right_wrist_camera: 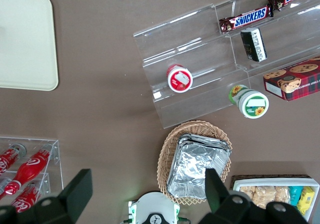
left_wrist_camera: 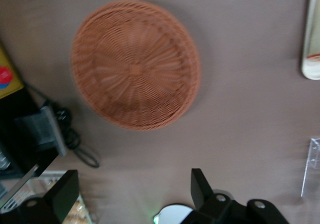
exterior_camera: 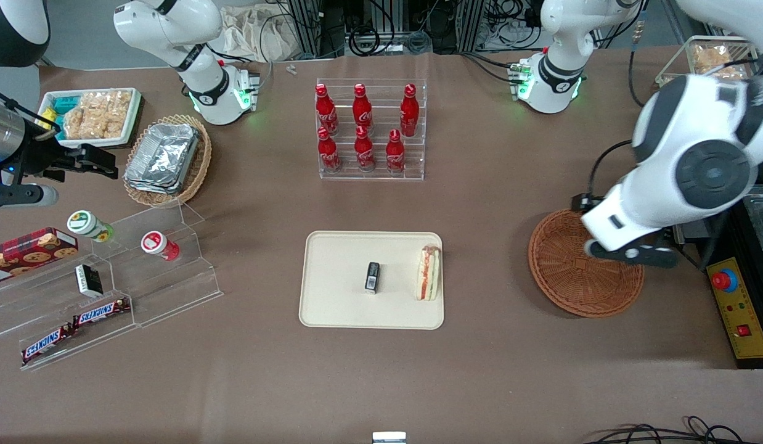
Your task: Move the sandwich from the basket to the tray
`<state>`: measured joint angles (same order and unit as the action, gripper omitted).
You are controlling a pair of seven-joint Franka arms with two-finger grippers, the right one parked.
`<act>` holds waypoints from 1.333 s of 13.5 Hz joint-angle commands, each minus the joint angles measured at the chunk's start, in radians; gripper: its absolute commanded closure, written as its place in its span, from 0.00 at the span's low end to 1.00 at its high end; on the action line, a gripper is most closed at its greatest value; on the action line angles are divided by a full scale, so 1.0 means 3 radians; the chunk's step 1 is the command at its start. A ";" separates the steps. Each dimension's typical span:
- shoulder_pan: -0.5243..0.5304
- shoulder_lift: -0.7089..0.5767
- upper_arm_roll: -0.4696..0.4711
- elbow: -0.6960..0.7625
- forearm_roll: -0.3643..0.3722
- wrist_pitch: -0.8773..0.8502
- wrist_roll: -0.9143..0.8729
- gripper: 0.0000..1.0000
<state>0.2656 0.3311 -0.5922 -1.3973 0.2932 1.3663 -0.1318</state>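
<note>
I read the placing as done: the sandwich (exterior_camera: 428, 272) stands on edge on the cream tray (exterior_camera: 332, 308), near the rim toward the working arm, beside a small black packet (exterior_camera: 372, 277). My gripper (exterior_camera: 628, 251) hangs above the empty reddish-brown wicker basket (exterior_camera: 572, 290), fingers (left_wrist_camera: 201, 186) spread wide and holding nothing. I judge the next move is only to lift clear and park.

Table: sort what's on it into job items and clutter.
Job: sandwich, on the tray; basket; tool, open above the basket.

Clutter: cola bottles, foil trays, Snickers bars, cookie box, small black packet.
</note>
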 commanded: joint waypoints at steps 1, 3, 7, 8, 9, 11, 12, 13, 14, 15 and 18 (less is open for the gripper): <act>0.0173 -0.0168 -0.0010 -0.0067 -0.0031 -0.0060 0.0046 0.01; 0.0341 -0.0199 -0.0015 -0.0067 -0.0077 -0.0034 0.0000 0.01; 0.0510 -0.0194 -0.0015 0.0015 -0.0220 -0.0019 -0.0016 0.01; 0.0551 -0.0204 -0.0015 0.0015 -0.0261 -0.0014 -0.0011 0.01; 0.0557 -0.0204 -0.0010 0.0015 -0.0277 0.0002 -0.0005 0.01; 0.0481 -0.0214 0.0117 0.0004 -0.0287 0.0048 -0.0011 0.01; 0.0232 -0.0224 0.0371 0.0010 -0.0338 0.0048 -0.0005 0.01; -0.0059 -0.0280 0.0779 0.0010 -0.0480 0.0068 0.0010 0.01; -0.0366 -0.0336 0.1188 -0.0016 -0.0623 0.0104 0.0045 0.01; -0.0642 -0.0357 0.1531 -0.0021 -0.0700 0.0109 0.0051 0.01; -0.1095 -0.0342 0.2040 -0.0016 -0.0798 0.0140 0.0051 0.01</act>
